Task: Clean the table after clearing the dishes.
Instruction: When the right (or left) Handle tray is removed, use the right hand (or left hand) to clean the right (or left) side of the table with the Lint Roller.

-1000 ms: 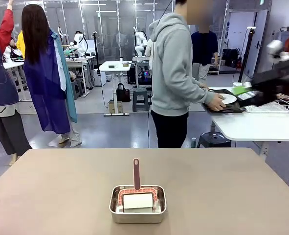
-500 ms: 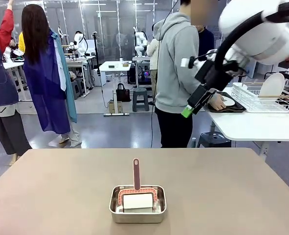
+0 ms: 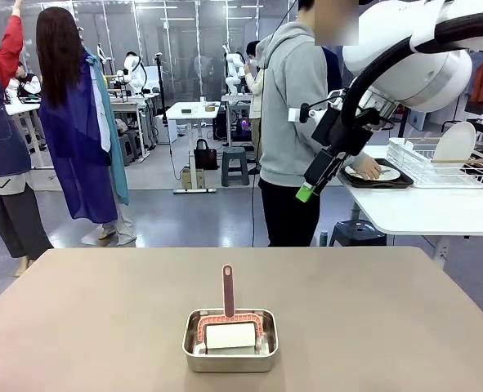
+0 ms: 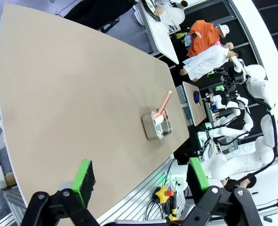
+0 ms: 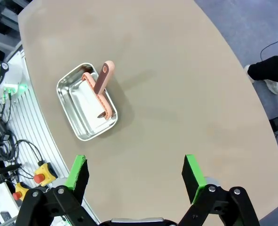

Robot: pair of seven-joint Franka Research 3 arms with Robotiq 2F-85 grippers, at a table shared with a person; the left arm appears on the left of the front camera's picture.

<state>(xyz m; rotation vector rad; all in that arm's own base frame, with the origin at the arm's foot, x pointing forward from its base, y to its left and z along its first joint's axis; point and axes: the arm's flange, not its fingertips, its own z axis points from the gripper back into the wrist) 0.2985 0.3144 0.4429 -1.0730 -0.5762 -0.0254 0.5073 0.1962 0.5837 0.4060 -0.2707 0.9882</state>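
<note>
Near the front edge of the counter (image 3: 78, 310), front view, pan: a small steel pan (image 3: 230, 349) sits on the brown top. It holds a white block (image 3: 230, 336) and a brush (image 3: 228, 287) whose pink handle stands upright.
Front view, right arm: the white right arm (image 3: 404, 57) hangs high above the pan, off to its right, with one green pad (image 3: 306, 193) pointing down and left.
Front view, dishes: far behind the pan and to its right, a white plate (image 3: 386, 173) lies on a dark tray (image 3: 372, 184) on a white side table (image 3: 425, 214). A person in a grey hoodie (image 3: 294, 106) has a hand (image 3: 364, 170) at the plate. A second plate (image 3: 455, 140) stands on edge in a wire rack (image 3: 421, 159).
Left wrist view, left jaws: spread wide, green pads (image 4: 84, 175) well apart, nothing between them.
Left wrist view, counter: bare brown top (image 4: 59, 94); the pan (image 4: 157, 126) lies well beyond the pads, pink handle (image 4: 164, 101) slanting away.
Right wrist view, right jaws: spread wide, pads (image 5: 77, 176) well apart, holding nothing, high over the counter (image 5: 186, 70).
Right wrist view, pan: the pan (image 5: 77, 110) lies beyond the left-hand pad, near a counter edge, the brush (image 5: 102, 82) resting across it.
</note>
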